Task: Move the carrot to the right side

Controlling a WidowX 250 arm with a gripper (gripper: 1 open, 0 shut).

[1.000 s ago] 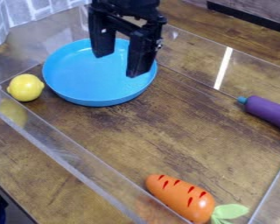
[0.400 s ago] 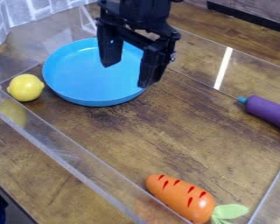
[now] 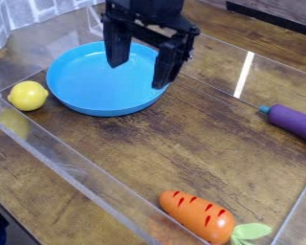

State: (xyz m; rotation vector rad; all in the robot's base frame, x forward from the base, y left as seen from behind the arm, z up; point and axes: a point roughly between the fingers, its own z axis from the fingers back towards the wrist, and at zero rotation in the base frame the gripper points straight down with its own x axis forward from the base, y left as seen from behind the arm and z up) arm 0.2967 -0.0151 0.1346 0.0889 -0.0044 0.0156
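The carrot (image 3: 201, 215) is plump and orange with dark grooves and light green leaves. It lies on the wooden table near the bottom right, inside the clear acrylic wall. My black gripper (image 3: 142, 63) hangs over the right rim of the blue plate (image 3: 89, 88) at the top centre, pointing down. Its two fingers stand apart and nothing is between them. The gripper is far from the carrot, up and to the left of it.
A yellow lemon (image 3: 30, 95) sits left of the blue plate. A purple eggplant (image 3: 296, 121) lies at the right edge. Clear acrylic walls (image 3: 79, 177) border the wooden table along the front left and the back.
The gripper has rolled slightly about its vertical axis while staying over the plate's right rim. The carrot, lemon and eggplant have not moved.
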